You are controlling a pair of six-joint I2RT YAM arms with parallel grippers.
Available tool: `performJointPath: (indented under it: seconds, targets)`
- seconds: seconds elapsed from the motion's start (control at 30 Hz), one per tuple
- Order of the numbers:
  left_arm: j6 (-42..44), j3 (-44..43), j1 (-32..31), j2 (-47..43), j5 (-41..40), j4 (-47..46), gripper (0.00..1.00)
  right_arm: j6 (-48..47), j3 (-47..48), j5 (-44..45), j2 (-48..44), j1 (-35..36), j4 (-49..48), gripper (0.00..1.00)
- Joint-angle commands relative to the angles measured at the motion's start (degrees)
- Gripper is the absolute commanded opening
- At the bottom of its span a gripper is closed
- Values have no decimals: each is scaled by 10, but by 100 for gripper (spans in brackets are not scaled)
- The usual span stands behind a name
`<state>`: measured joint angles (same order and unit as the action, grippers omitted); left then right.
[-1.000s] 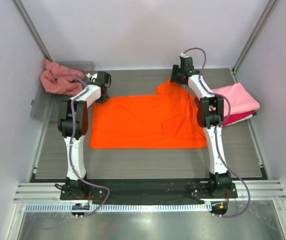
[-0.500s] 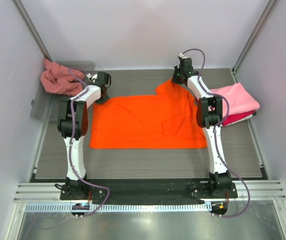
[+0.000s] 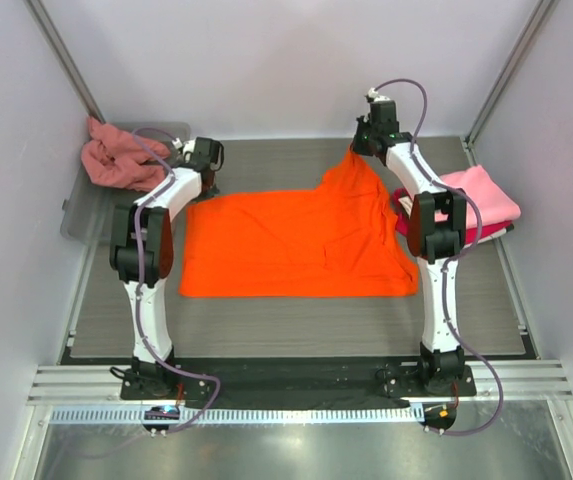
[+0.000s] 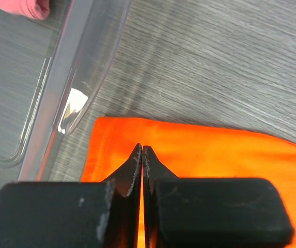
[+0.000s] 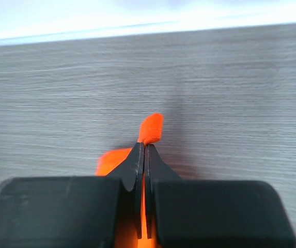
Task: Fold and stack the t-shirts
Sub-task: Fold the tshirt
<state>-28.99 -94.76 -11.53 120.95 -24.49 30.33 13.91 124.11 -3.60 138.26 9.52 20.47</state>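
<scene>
Top view: holds the left claw shut and empty above the far left corner of the orange t-shirt [image 3: 296, 245], spread at the middle of the desk [image 3: 286, 325]; holds its far right corner raised in the right claw [image 3: 354, 152].
Left wrist: hovers shut and empty over orange cloth near the tray [image 4: 80, 67].
Right wrist: grips an orange fold, fingers pressed together.
</scene>
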Motion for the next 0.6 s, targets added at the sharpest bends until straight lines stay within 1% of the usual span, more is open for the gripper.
performJointPath:
  seconds: [0.0, 0.03, 0.07, 0.1, 0.13, 0.17, 0.23, 0.27, 0.37, 0.5, 0.57]
  targets:
    - [8, 6, -4, -37, -24, 1, 0, -14, -24, -11, -70, -3, -38, 1]
    - [7, 8, -4, -39, -23, 1, 0, -13, -31, -17, -77, -3, -39, 1]
    - [11, 8, -4, -36, -20, 0, 6, -15, -48, -20, -83, -3, -48, 1]
    - [10, 4, -4, -32, -19, -1, 23, -15, -55, -24, -87, -4, -53, 1]
    - [10, 0, -3, -26, -15, 0, 43, -13, -62, -25, -93, -3, -59, 1]
    - [9, -11, -4, -13, -13, 1, 59, -13, -67, -27, -92, -3, -64, 1]
    - [7, -24, -3, 5, 11, 4, 63, -12, -68, -33, -88, -4, -63, 1]
    - [7, -34, -4, 19, 16, 3, 67, -9, -68, -36, -86, -3, -63, 1]
    - [17, -46, -3, 43, 28, -4, 74, -8, -66, -42, -82, -4, -64, 1]
    - [11, -83, -2, 75, 36, 22, 73, -6, -63, -45, -77, -5, -68, 1]
    - [-1, -89, 0, 83, 30, 30, 68, -4, -62, -48, -77, -4, -69, 1]
